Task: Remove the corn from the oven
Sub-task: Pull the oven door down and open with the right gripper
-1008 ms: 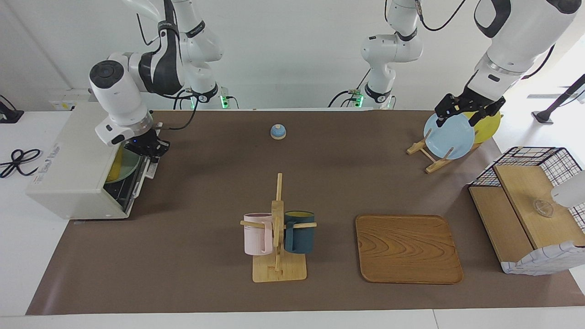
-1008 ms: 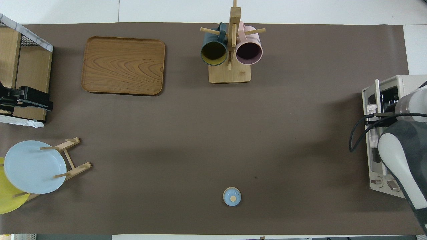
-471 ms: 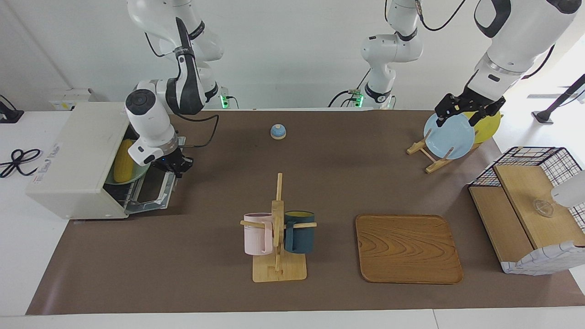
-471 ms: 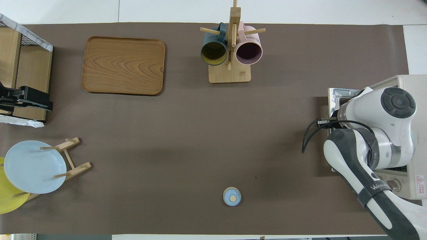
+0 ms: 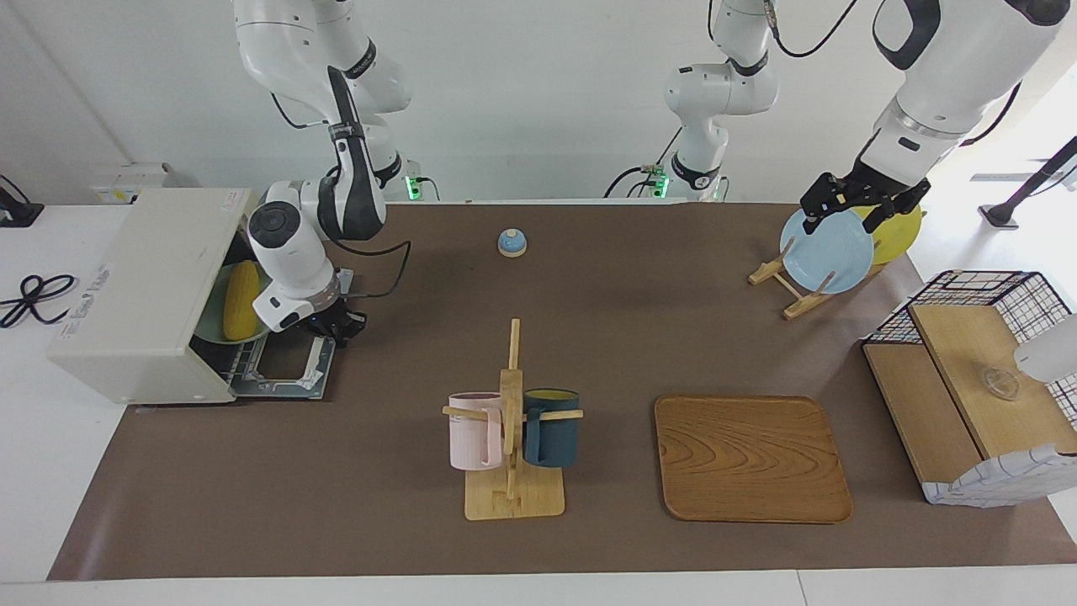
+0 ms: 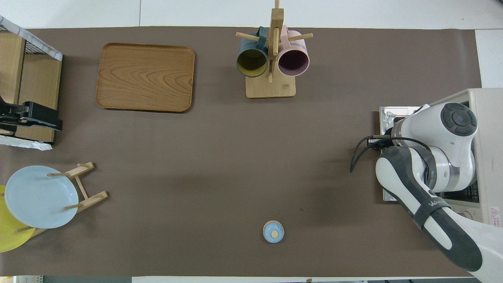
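Facing view: high camera across table, looking toward robot bases, whole mat seen. Overhead view: above robots' end, looking steeply down, forward. Both share oven (image 5: 143,295) (image 6: 485,118), mug rack (image 5: 511,421) (image 6: 271,51), wooden tray (image 5: 751,459) (image 6: 145,76), half-turn apart.

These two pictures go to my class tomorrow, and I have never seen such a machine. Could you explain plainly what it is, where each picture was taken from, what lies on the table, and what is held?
Two white robot arms share one table. One picture faces them; the other looks down from above their end. The right gripper, shut, is at the handle edge of the oven door, which lies open. Inside the oven a corn lies on a dish. The left gripper, open, waits over a blue plate in a rack. Also there: a mug stand, a wooden tray, a small bell.
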`<state>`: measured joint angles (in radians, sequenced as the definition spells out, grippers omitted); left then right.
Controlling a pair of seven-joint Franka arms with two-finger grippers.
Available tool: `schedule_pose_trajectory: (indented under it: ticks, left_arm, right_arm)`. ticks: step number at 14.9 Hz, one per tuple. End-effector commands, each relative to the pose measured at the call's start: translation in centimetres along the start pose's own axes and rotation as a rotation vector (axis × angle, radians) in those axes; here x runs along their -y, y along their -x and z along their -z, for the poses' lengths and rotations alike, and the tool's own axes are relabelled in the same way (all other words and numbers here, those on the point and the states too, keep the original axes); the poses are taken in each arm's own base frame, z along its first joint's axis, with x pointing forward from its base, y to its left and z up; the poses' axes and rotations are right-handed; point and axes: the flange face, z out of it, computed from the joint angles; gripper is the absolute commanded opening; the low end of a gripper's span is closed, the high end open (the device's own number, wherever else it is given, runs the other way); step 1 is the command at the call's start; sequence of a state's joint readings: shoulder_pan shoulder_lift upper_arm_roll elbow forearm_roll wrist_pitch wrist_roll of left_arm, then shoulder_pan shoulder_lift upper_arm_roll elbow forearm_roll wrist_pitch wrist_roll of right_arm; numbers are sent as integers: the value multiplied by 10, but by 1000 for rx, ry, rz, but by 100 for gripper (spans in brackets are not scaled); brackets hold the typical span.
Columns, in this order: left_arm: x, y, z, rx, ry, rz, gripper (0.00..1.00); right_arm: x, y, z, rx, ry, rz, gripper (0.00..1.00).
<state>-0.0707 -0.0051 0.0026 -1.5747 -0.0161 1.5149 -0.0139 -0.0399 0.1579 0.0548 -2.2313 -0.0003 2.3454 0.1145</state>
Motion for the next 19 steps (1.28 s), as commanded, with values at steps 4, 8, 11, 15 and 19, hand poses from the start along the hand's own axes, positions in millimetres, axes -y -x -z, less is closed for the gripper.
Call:
schedule_pose_trajectory:
  ticks: [4, 8, 11, 15, 19]
  left_arm:
    - [3, 4, 4, -1, -13, 1, 100]
    - [3, 4, 4, 0, -13, 3, 100]
    - [6, 4, 3, 0, -12, 7, 100]
    - [6, 7, 1, 8, -13, 6, 100]
    - [5, 6, 1, 6, -14, 4, 100]
  right_arm:
    - [68, -6, 27, -7, -60, -122, 0]
    - [60, 0, 64, 14, -41, -123, 2]
    - [42, 14, 95, 19, 86, -68, 16]
    - [-24, 20, 106, 58, 133, -156, 34]
    - [-57, 24, 104, 79, 131, -165, 44]
